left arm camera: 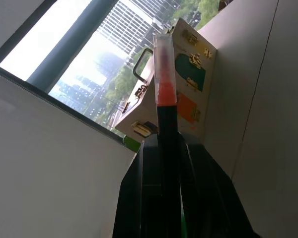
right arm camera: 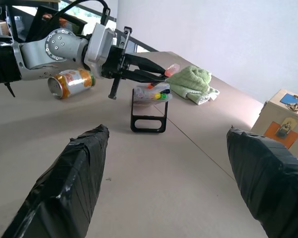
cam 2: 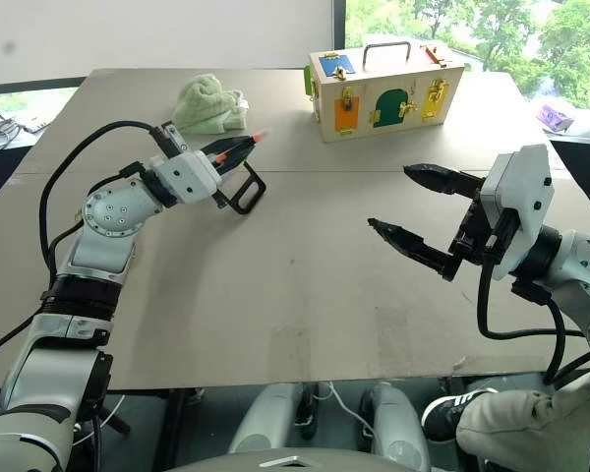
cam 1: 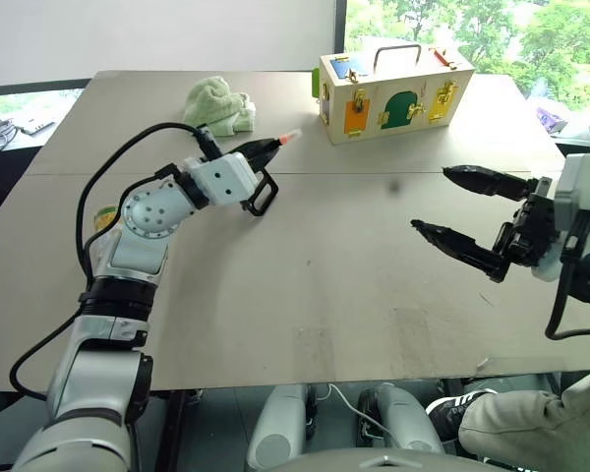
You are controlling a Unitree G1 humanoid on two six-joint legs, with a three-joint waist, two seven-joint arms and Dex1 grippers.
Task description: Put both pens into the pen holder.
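1 pen point(cam 1: 278, 144) in left claw point(cam 1: 265, 148).

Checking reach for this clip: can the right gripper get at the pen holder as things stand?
Probably not directly: the left gripper, shut on the orange-tipped pen, hangs right above the pen holder, crowding its opening.

Tabletop point(cam 1: 305, 295): flat, pale brown, with a thin seam running across it.
Far side, middle: wooden latch box point(cam 1: 393, 95) with a metal handle and coloured doors, standing upright.
Far side, left of the box: crumpled green cloth point(cam 1: 219, 104), well apart from the box.
Left part: pen holder point(right arm camera: 150, 110), black frame upright on the surface.
Beside the holder: yellow-labelled tin can point(right arm camera: 71, 83), lying on its side.
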